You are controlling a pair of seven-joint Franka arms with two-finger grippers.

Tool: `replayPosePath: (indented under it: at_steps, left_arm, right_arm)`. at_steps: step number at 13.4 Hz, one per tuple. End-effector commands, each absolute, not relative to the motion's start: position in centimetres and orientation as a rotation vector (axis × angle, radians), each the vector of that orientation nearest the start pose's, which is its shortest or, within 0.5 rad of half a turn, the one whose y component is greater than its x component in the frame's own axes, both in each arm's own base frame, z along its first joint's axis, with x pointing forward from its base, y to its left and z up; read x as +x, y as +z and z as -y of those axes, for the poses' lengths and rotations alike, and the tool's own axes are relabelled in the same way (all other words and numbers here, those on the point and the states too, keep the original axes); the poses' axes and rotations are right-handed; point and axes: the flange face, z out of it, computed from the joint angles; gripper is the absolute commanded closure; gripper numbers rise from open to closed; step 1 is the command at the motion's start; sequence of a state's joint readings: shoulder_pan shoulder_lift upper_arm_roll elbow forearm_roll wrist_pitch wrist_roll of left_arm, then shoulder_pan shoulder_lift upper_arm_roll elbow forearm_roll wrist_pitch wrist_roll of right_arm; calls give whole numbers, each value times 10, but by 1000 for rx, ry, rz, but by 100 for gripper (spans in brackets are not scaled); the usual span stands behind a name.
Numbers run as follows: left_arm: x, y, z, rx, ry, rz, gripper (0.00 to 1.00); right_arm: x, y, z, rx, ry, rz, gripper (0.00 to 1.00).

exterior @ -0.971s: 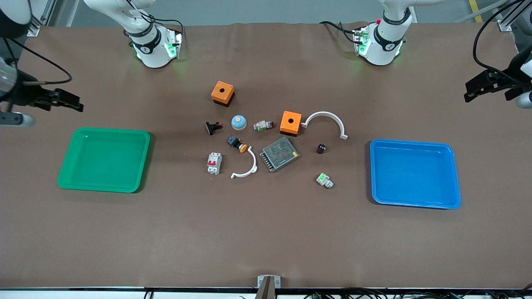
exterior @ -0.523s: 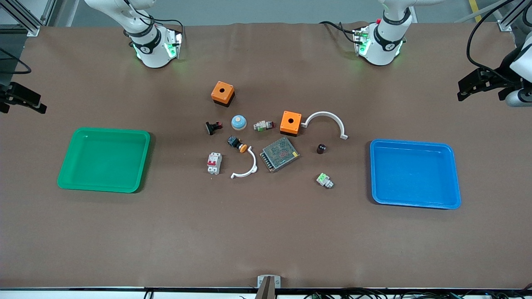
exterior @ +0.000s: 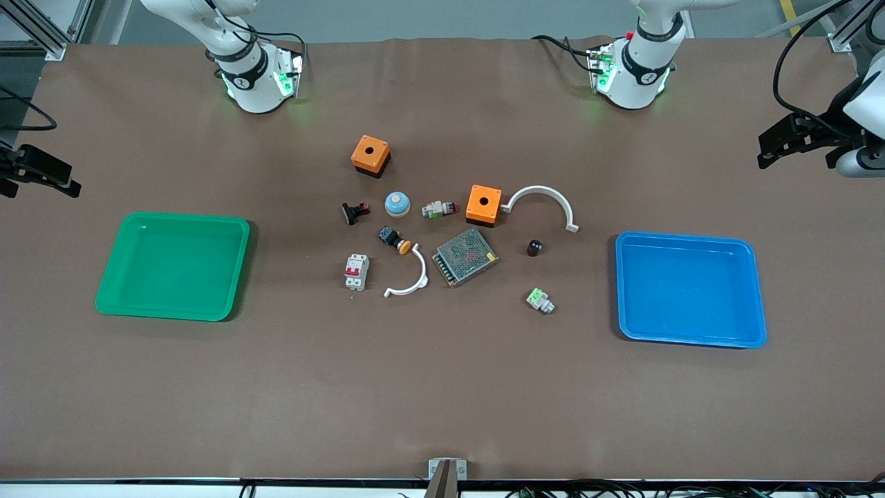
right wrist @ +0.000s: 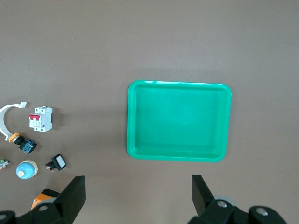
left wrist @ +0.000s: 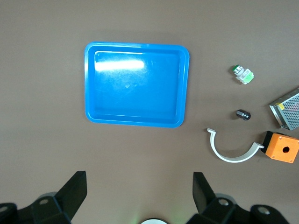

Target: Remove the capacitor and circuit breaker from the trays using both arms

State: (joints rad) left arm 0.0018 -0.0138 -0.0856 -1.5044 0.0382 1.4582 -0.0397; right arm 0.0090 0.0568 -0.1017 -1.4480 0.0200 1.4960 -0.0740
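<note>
Capacitor (exterior: 534, 247): small black cylinder with two pale dots on its end, lying on the bare table in the middle cluster, toward the left arm's end, between the white arc bracket (exterior: 543, 203) and the green-and-white connector (exterior: 540, 300), and well apart from the blue tray (exterior: 691, 339). Likely light, rigid and smooth; its round body may roll or slip, so a hold across the barrel, centred along its length, seems best.

Circuit breaker (exterior: 357, 271): white-grey block with two red toggles, on the table at the right arm's side of the cluster, just beside the smaller white arc (exterior: 409, 281) and well apart from the green tray (exterior: 173, 311). Judged stiff, somewhat heavier, flat-sided; the two long plain flanks offer the safest purchase, clear of the toggles.

Trays: both are empty; each named part lies outside them.

Left gripper (left wrist: 140, 191): fingers spread wide, holding nothing, raised above the edge of the table at the left arm's end, looking down on the blue tray.

Right gripper (right wrist: 138, 191): fingers spread wide, holding nothing, raised above the edge at the right arm's end, looking down on the green tray.
</note>
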Motion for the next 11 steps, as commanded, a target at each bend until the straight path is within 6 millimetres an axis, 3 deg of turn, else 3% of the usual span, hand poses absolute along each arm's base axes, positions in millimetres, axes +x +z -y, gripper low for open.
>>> replayPosePath:
  at_steps: [1,7,11]
  left_arm:
    - [538,652,46,-3125,18,-99,0]
    - [544,643,42,-3123,30,-90,0]
    - [539,650,42,-3112,7,-90,0]
  right_arm:
    - [564,653,49,-3136,-18,-8,0]
    - [561,668,48,-3128,-67,-11,0]
    - [558,658,32,-3130,-11,36,0]
